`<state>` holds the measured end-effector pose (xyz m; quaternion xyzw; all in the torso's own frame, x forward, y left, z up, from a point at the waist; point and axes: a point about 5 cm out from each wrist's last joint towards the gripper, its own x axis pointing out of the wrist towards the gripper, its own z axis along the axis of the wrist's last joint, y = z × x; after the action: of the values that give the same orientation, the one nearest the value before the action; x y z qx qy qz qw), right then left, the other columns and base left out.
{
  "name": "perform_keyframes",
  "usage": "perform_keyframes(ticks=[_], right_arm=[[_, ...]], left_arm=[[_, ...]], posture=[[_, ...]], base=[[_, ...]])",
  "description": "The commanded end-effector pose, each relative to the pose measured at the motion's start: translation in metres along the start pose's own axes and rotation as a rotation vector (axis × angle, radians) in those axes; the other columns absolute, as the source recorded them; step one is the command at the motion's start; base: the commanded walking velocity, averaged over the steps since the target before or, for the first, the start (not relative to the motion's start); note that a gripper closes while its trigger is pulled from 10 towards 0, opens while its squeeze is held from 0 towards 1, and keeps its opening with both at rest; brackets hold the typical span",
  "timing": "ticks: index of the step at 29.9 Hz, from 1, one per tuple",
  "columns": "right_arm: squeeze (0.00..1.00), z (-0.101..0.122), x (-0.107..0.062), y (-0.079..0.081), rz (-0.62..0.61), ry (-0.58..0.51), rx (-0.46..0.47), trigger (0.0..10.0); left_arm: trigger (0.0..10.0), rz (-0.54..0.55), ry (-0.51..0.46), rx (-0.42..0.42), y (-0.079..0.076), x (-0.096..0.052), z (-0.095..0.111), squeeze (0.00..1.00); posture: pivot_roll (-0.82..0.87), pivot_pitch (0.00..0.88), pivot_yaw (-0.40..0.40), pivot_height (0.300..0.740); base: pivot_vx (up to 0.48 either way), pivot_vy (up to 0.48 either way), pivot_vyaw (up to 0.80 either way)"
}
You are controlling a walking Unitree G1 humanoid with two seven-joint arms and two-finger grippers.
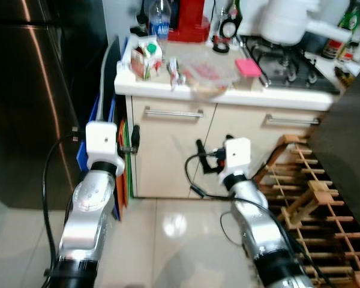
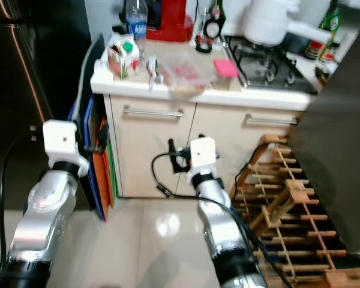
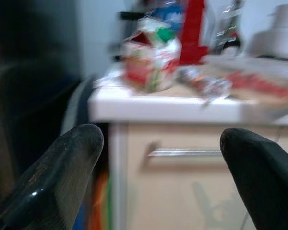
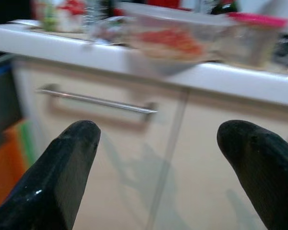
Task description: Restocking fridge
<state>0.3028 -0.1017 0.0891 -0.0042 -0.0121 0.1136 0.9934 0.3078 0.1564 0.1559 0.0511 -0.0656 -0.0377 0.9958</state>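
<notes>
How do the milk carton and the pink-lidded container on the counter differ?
The milk carton is tall, upright and printed in red and green; the pink-lidded container is low and squat with clear walls. The carton stands at the counter's left end, near the fridge; the container sits further right, beside the hob. Both rest on the counter, untouched.

Little lettering can be read anywhere on this kitchen counter. The blue label on the clear plastic bottle (image 1: 159,24) carries white letters that are only partly legible. The red, green and white printed carton with a green cap (image 1: 147,57) shows colour patches but no legible words. The round white label on the dark bottle beside the red appliance is too small to tell any figures.
</notes>
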Motion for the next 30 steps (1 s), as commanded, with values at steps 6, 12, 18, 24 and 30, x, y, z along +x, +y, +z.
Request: perform_keyframes(ticks=[6,12,18,24,30], right_arm=[[0.05,0.012,0.023,-0.026,-0.105,-0.046,0.000,10.0],[0.05,0.021,0.029,-0.024,-0.128,-0.081,0.013,10.0],[0.05,0.014,0.028,-0.020,-0.126,-0.075,0.024,10.0],[0.05,0.014,0.030,-0.018,-0.097,-0.069,0.018,10.0],[0.04,0.020,0.036,-0.020,-0.097,-0.081,0.008,10.0]], left_arm=[[10.0,-0.060,-0.010,-0.060,-0.016,0.006,0.005,0.00],[10.0,-0.124,-0.015,-0.095,-0.033,0.007,0.010,0.00],[10.0,-0.115,-0.004,-0.126,-0.035,0.009,0.009,0.00],[10.0,-0.125,-0.064,-0.118,-0.038,0.007,0.020,0.00],[10.0,-0.135,-0.090,-0.125,-0.041,0.007,0.027,0.00]], posture=[[0.19,0.000,-0.065,0.740],[0.16,0.000,-0.034,0.740],[0.17,0.000,-0.057,0.740],[0.18,0.000,-0.083,0.740],[0.17,0.000,-0.091,0.740]], base=[[0.080,0.000,0.00],[0.000,0.000,0.00],[0.000,0.000,0.00],[0.197,-0.251,0.00],[0.298,-0.373,0.00]])
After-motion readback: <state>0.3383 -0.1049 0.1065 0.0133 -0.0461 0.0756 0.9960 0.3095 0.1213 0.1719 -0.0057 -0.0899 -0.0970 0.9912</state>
